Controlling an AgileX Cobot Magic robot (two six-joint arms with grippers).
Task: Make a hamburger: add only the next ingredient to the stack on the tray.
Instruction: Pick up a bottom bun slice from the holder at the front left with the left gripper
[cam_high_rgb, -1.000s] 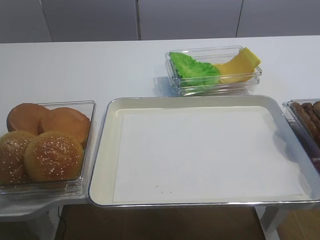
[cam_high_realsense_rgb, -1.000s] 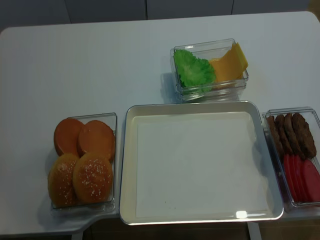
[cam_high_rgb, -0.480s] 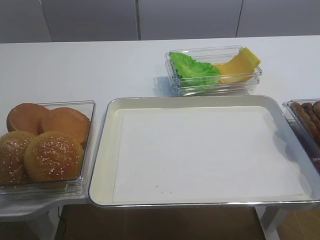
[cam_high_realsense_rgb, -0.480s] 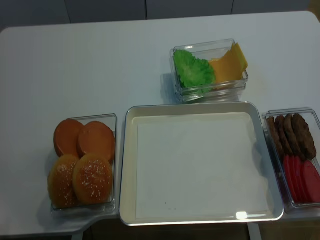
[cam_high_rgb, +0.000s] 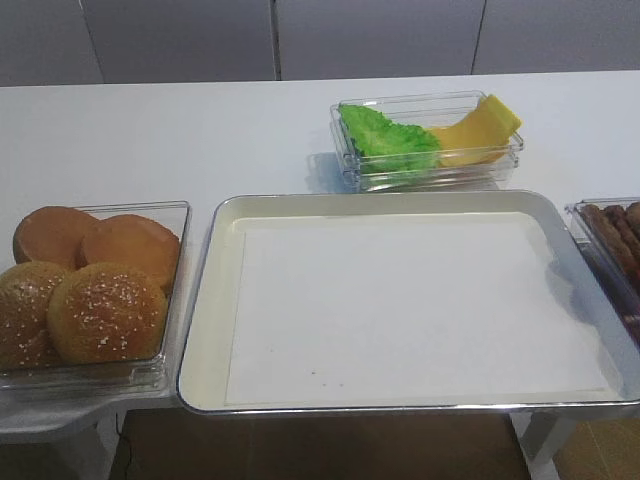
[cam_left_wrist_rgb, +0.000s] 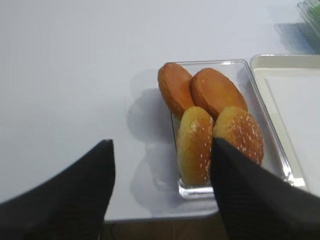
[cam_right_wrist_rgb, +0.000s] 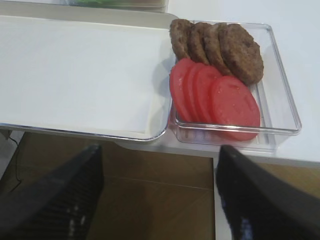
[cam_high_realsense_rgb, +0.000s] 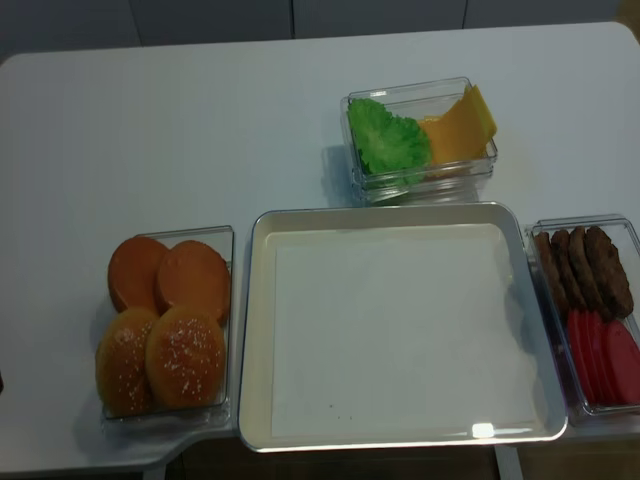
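Here's the white desk (cam_high_realsense_rgb: 200, 110) from above, and the big silver tray (cam_high_realsense_rgb: 258, 330) sits front and centre with only its white paper liner (cam_high_realsense_rgb: 400, 330) showing: no stack on it yet. Left of the tray, just beside its rim, a clear bun box (cam_high_realsense_rgb: 225, 240) holds four pieces. The two smooth bun bottoms (cam_high_realsense_rgb: 190, 280) lean at the far end, overlapping, orange-brown crust up, and the two seeded bun tops (cam_high_realsense_rgb: 185, 358) sit at the near end.

The left hand (cam_left_wrist_rgb: 162, 200) hangs well above the near edge of the desk, its two dark fingers (cam_left_wrist_rgb: 250, 195) partly open with nothing between them, framing the bun box from the wrist view. The right hand (cam_right_wrist_rgb: 160, 200) is above the desk edge on the other side, fingers standing well apart and empty, looking down at a clear box (cam_right_wrist_rgb: 285, 85) of brown patties (cam_right_wrist_rgb: 240, 50) and red tomato slices (cam_right_wrist_rgb: 225, 100) that touches the tray's right rim.

Beyond the tray, another clear box (cam_high_realsense_rgb: 420, 180) carries green lettuce (cam_high_realsense_rgb: 385, 140) and yellow cheese (cam_high_realsense_rgb: 460, 125).
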